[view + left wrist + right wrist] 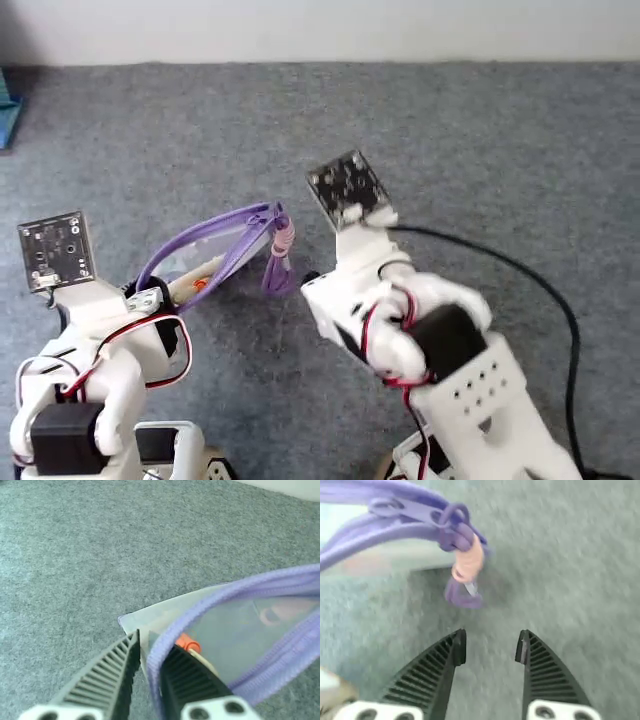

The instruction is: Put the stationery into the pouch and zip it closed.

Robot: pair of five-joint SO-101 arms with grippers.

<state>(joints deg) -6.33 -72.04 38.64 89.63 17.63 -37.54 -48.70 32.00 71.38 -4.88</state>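
The pouch [235, 630] was held up above the grey surface [480, 140] between the two arms, nearer the left one, running from the near left up toward the far right. It was a clear, soft pouch edged with a purple zip [195, 237], and the zip gaped in a loose loop, so the mouth stood open. Through the clear side I could see an orange-capped piece [187, 643] of stationery already inside, with something pinkish further along that I couldn't make out.

The left hand [150, 647] was pressed together on the pouch's near left corner, pinching the purple zip edge itself. The right hand [491, 642] hung over the surface just near of the far right end, its fingers spread and holding nothing. Ahead of it sat the zip pull [427, 511], with a small purple tassel [466, 562] wrapped in pink dangling from it.

To my eye the pouch was light and limp, the sort that crumples and slides rather than holding its shape. The clear wall looked slick, so the stitched zip band was the surer place to grip. For closing, I'd take the pull itself. The tassel was floppy and would only swing. Since the pull would travel toward the pinched corner, the pouch might bunch up unless it was kept taut.
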